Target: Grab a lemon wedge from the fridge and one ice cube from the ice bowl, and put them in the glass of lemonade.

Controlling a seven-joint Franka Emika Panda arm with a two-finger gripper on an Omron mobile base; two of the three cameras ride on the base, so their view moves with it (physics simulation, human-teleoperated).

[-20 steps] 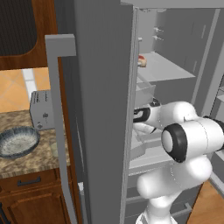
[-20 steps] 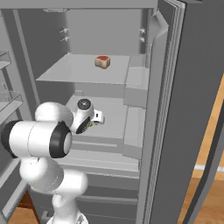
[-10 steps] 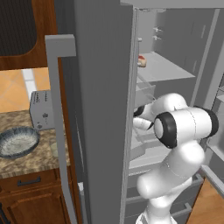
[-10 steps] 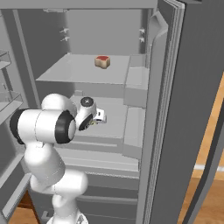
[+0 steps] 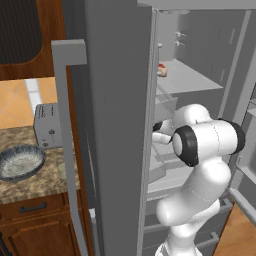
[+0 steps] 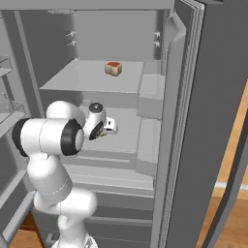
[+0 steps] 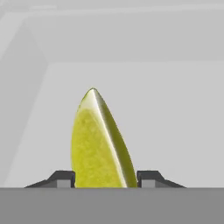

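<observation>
Lemon wedge [image 7: 99,142] stands between the end effector [image 7: 105,178] fingertips inside the fridge [image 6: 97,77], touching both, grasped for lifting out

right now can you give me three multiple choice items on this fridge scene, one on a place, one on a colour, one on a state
1. Where does the lemon wedge sit?
A. between the two fingertips of the gripper, inside the fridge
B. in the ice bowl
C. on top of the toaster

2. What colour is the flesh of the wedge?
A. red
B. yellow-green
C. white

3. In what state is the fridge?
A. both doors shut
B. doors open, shelves in sight
C. lying on its side

Answers:
1. A, the hand view shows the wedge standing between the two dark tips on a grey shelf floor.
2. B, its broad face is yellow-green with a pale edge.
3. B, the right base view looks straight in at the shelves, where a small brown block with a red top lies.
</observation>
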